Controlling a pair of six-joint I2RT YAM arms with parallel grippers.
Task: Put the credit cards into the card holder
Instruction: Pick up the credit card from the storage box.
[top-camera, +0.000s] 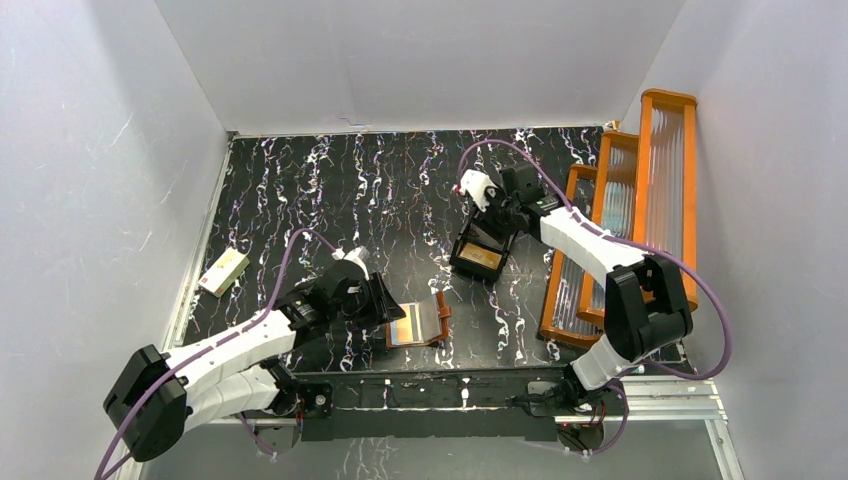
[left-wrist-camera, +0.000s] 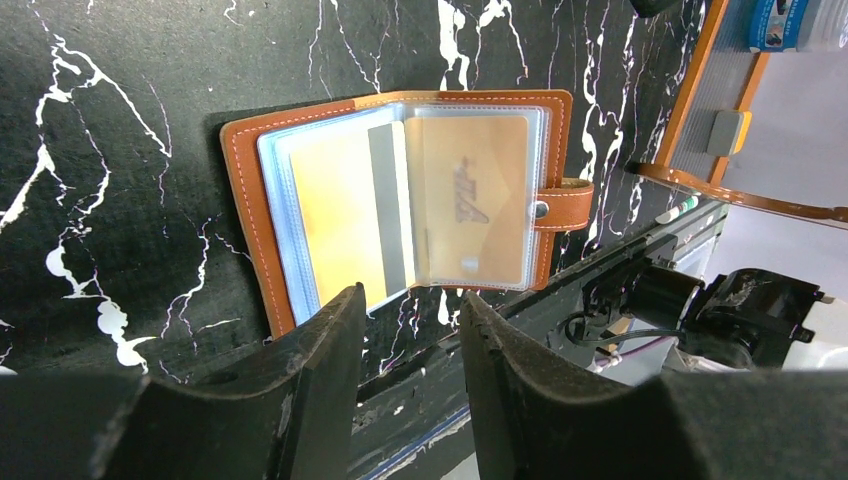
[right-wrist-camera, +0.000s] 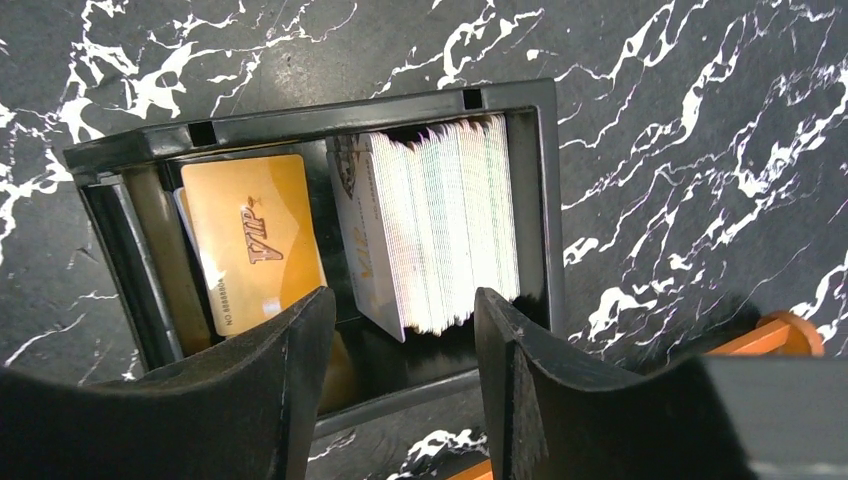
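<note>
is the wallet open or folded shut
Open. The wallet lies spread flat, clear pockets facing up, strap unfastened at one side.

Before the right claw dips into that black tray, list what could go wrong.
1. The white cards stand tightly packed on edge in the black tray; the open right claw could pinch several at once.
2. The orange card leans in a narrow compartment; a finger may catch the wall and shove the tray.
3. The card holder lies open, and the open left claw is not pinning it; it may slide during insertion.
</note>
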